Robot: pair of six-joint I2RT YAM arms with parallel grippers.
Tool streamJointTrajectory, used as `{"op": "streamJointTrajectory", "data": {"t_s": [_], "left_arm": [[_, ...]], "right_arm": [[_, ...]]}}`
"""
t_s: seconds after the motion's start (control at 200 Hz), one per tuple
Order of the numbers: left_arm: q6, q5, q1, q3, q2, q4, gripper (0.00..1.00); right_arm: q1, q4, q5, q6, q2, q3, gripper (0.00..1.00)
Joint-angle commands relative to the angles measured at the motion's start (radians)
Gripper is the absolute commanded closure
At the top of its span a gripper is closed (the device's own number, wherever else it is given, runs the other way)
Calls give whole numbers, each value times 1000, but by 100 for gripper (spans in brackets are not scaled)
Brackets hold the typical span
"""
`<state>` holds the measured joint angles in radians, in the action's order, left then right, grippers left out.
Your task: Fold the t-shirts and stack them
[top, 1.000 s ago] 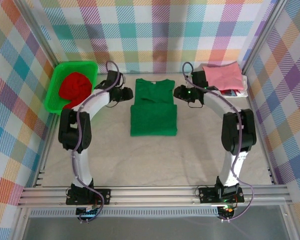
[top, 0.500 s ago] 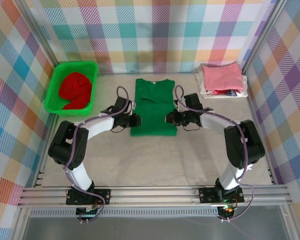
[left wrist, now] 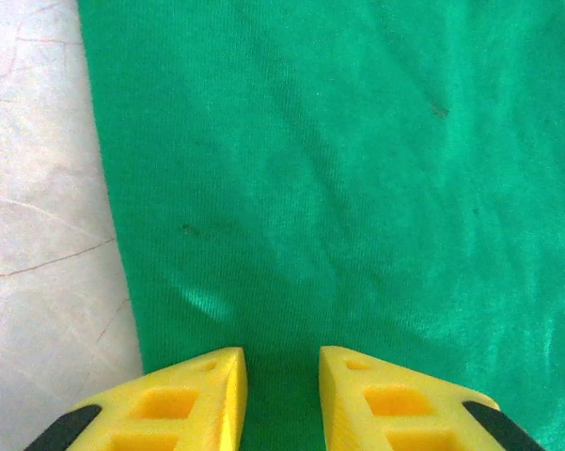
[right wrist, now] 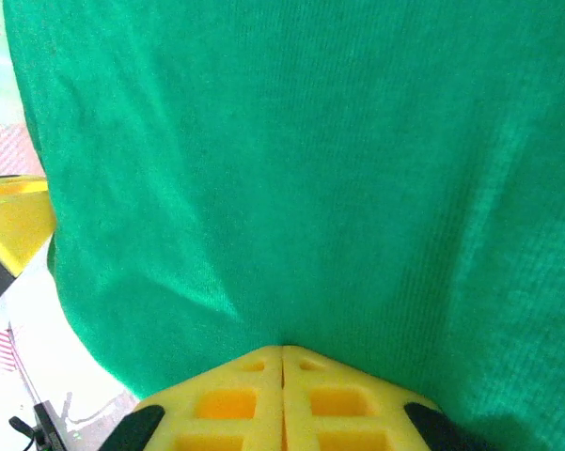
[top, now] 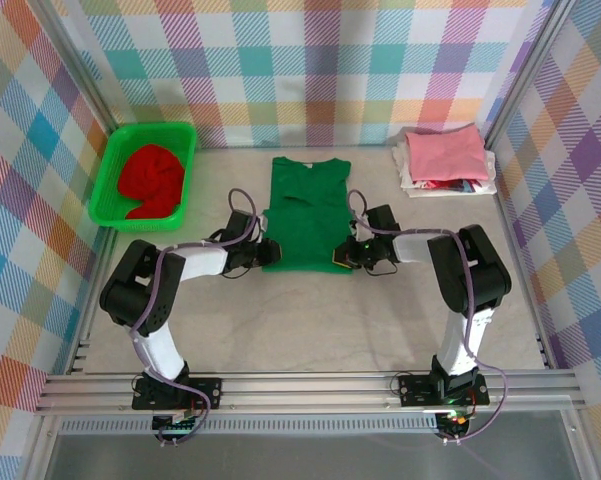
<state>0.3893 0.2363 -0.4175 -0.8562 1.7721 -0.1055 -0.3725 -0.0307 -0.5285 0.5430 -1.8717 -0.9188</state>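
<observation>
Shirt lay lengthwise, running away from the bases.
Left gripper sat slightly spread at its near-left corner; right gripper pinched the near-right.

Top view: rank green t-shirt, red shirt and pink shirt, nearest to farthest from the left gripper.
1. green t-shirt, right beside the left gripper.
2. red shirt, in the green basket, back left.
3. pink shirt, back right corner.

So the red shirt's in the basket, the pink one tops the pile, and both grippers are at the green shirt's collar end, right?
Not the collar end: the top view shows the left gripper and right gripper at the near hem corners of the green shirt. The red shirt in the basket and pink shirt on the pile are right.
</observation>
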Motion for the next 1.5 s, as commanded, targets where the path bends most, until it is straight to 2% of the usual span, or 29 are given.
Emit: {"op": "streamJointTrajectory", "data": {"t_s": [0.0, 0.25, 0.44, 0.635, 0.7, 0.875, 0.94, 1.025, 1.275, 1.32, 1.495], "left_arm": [[22, -14, -9, 85, 38, 87, 72], [79, -20, -46, 184, -31, 109, 72], [127, -79, -89, 242, -146, 190, 72], [152, -97, -92, 251, -274, 243, 72], [147, -119, -92, 225, -297, 267, 71], [161, -134, -87, 147, -365, 339, 59], [186, -134, -77, 144, -410, 364, 53], [206, -116, -50, 166, -457, 374, 50], [198, 12, -21, 183, -381, 392, 53], [204, 31, -24, 183, -368, 349, 54], [210, 12, -49, 174, -367, 409, 54]], "right_arm": [[-6, 41, 18, 10, 9, 58, 92], [-45, 43, 32, 43, 66, 161, 92], [-85, 43, 43, 98, 137, 245, 91], [-100, 110, 77, 105, 214, 232, 91], [-100, 141, 96, 96, 230, 203, 88], [-100, 199, 117, 113, 319, 137, 79], [-98, 217, 158, 131, 378, 145, 74], [-80, 241, 203, 141, 427, 168, 73], [-35, 196, 196, 172, 436, 228, 70], [-35, 186, 190, 175, 426, 230, 70], [-36, 172, 199, 174, 424, 241, 70]]}}
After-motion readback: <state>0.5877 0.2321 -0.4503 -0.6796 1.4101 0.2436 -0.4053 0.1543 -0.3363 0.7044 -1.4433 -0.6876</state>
